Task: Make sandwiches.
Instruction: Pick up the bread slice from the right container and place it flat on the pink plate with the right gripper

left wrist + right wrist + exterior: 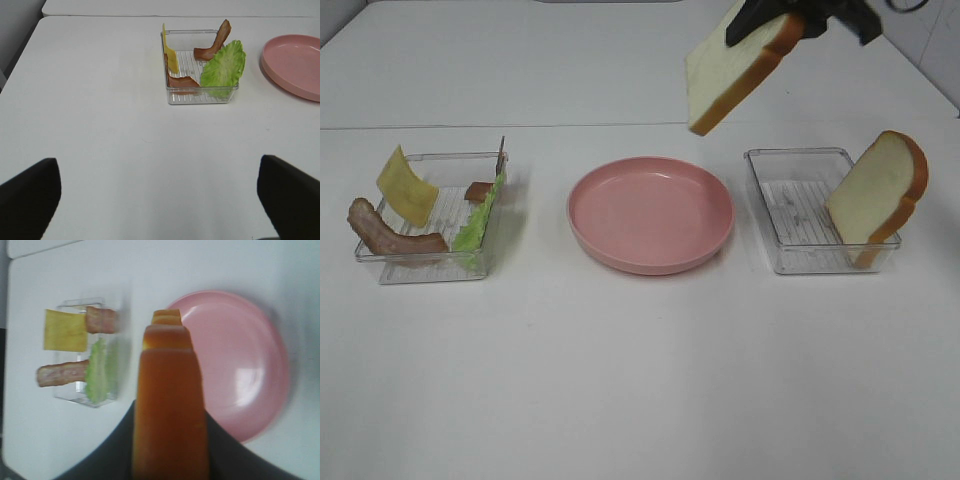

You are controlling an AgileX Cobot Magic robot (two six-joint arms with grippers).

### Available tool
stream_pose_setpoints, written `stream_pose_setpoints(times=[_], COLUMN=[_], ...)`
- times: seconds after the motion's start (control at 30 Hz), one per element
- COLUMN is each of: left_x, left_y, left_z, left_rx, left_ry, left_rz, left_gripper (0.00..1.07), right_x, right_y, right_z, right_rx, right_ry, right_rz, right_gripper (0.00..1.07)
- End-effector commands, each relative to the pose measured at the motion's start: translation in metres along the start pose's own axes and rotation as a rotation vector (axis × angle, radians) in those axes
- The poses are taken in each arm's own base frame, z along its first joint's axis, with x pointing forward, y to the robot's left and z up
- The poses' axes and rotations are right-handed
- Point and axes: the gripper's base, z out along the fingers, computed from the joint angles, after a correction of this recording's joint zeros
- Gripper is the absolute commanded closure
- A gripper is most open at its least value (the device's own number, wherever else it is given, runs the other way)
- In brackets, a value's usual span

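Observation:
My right gripper (788,22) is shut on a white bread slice with orange-brown crust (732,72), held tilted in the air above the far right side of the pink plate (650,213). In the right wrist view the slice's crust (170,405) fills the middle, over the plate (245,365). A second bread slice (880,195) leans in the right clear tray (760,205). The left clear tray (430,275) holds yellow cheese (407,185), two bacon strips (390,235), and lettuce (480,222). My left gripper (160,210) is open and empty, high over bare table, well short of that tray (200,97).
The pink plate is empty and sits between the two trays. A table seam runs across behind the trays in the high view. The left tray's bacon strip (215,42) and lettuce (225,67) lean over its rim.

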Motion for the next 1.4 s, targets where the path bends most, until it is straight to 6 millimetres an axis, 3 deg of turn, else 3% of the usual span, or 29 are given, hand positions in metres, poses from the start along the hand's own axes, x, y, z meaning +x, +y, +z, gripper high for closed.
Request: stream_pose_setpoints(times=[0.03,0.1,0.13,0.2,0.23,0.3,0.37,0.4,0.53,0.87,1.13,1.33,1.4], left_x=[0.000,0.000,0.000,0.000,0.000,0.000,0.000,0.000,0.000,0.000,0.000,0.000,0.000], left_y=[0.000,0.000,0.000,0.000,0.000,0.000,0.000,0.000,0.000,0.000,0.000,0.000,0.000], left_z=[-0.003,-0.003,-0.003,-0.003,-0.003,-0.003,-0.003,-0.003,-0.003,-0.003,-0.003,-0.003,-0.003], left_rx=[0.005,0.005,0.005,0.005,0.005,0.005,0.005,0.005,0.005,0.005,0.004,0.004,0.004], left_ry=[-0.036,-0.036,-0.036,-0.036,-0.036,-0.036,-0.036,-0.036,-0.036,-0.036,-0.034,-0.032,-0.032], left_rz=[-0.006,-0.006,-0.006,-0.006,-0.006,-0.006,-0.006,-0.006,-0.006,-0.006,-0.008,-0.008,-0.008], left_gripper=[0.06,0.06,0.06,0.06,0.06,0.06,0.06,0.06,0.06,0.06,0.06,0.06,0.06], right_x=[0.016,0.019,0.022,0.023,0.025,0.025,0.029,0.029,0.033,0.023,0.033,0.033,0.031], right_y=[-0.011,-0.013,-0.014,-0.014,-0.012,-0.013,-0.017,-0.017,-0.033,-0.038,-0.041,-0.041,-0.041], right_z=[0.036,0.045,0.061,0.068,0.084,0.092,0.114,0.114,0.139,0.163,0.196,0.195,0.193], right_rx=[-0.153,-0.160,-0.161,-0.157,-0.141,-0.132,-0.109,-0.109,-0.076,-0.115,-0.101,-0.084,-0.065], right_ry=[-0.013,-0.003,0.018,0.019,0.016,0.010,0.017,0.017,0.030,0.057,0.129,0.133,0.128], right_rz=[0.097,0.104,0.118,0.118,0.116,0.119,0.135,0.135,0.164,0.152,0.131,0.113,0.104], right_gripper=[1.07,1.07,1.07,1.07,1.07,1.07,1.07,1.07,1.07,1.07,1.07,1.07,0.98])
